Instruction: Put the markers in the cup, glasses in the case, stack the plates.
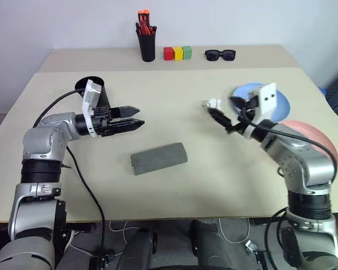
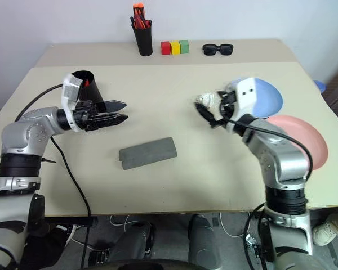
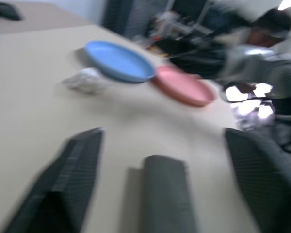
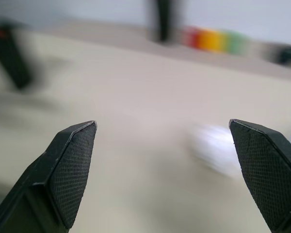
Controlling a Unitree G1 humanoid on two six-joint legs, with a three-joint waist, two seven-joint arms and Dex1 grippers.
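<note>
My left jaws (image 1: 136,117) hang wide and empty above the tabletop (image 1: 174,185), just beyond the shut case (image 1: 159,158), which is my landmark. The cup (image 2: 89,84) stands further off on the case's left. My right jaws (image 1: 221,120) gape wide too, empty, to the case's right, beside a crumpled clear thing (image 1: 213,104). Further right lie the blue plate (image 2: 267,97) and pink plate (image 2: 304,140), overlapping at their edges.

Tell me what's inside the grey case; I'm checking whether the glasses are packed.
The grey case lies shut on the table, so its inside is hidden. No glasses show beside it. Both grippers hang open above the table, holding nothing.
</note>
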